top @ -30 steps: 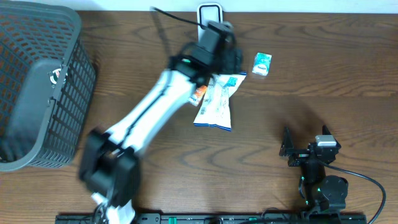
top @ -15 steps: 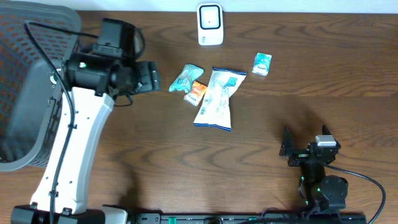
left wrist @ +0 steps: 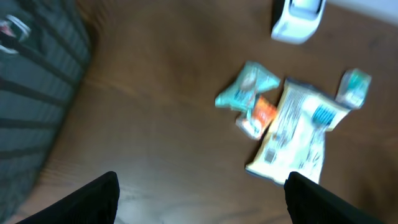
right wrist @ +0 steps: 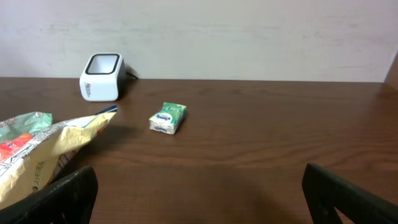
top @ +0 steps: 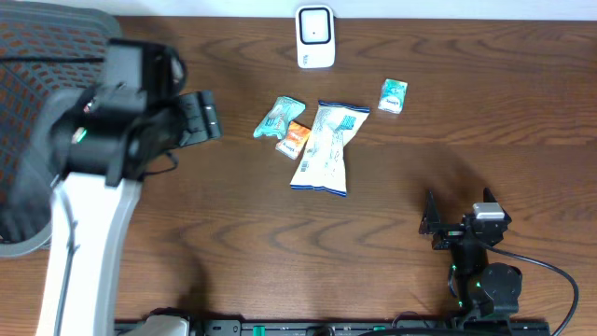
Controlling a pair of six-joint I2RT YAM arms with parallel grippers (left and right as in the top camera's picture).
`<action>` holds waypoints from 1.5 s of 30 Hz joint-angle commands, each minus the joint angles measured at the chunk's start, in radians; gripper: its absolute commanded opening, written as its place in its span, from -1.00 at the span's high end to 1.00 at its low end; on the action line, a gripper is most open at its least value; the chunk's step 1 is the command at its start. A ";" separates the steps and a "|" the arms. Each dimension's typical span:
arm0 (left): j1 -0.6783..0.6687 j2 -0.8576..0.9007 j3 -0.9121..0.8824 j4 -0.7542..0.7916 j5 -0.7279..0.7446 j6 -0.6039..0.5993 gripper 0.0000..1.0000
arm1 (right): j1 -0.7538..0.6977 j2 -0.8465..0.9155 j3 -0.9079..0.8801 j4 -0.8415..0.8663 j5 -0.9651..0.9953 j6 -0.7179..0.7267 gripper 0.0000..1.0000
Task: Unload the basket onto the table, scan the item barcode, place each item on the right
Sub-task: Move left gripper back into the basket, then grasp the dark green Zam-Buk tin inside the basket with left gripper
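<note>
Nearest the robot, at about five o'clock on the table (top: 522,140), the right gripper (top: 431,220) sat parked, its jaws spread wide with nothing between them. It had not stirred over the last second.

Further out, near the table's centre, the snack bag (top: 322,149) lay flat. The orange packet (top: 297,138) touched it at its ten o'clock side, with the teal packet (top: 280,115) just beyond. The green packet (top: 393,95) lay apart at the bag's one o'clock. The scanner (top: 315,37) stood at the far edge, at twelve o'clock.

What had changed was the left arm. A second before, it had been stretched over this cluster toward the scanner, hiding the teal packet. It had since swung away to about ten o'clock, beside the basket (top: 37,42). There the left gripper (top: 207,116) hung released and empty, and its wrist view showed only bare wood between the fingertips.

So every item lay on the table or in the basket, with none held and none at the scanner. By my judgement the next scan still needed a fresh pick. Whether that earlier reach had scanned anything could not be told.
</note>
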 commanded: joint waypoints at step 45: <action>0.666 0.826 0.183 0.453 0.020 0.347 -0.59 | 0.003 -0.002 -0.002 -0.004 0.001 0.011 -0.98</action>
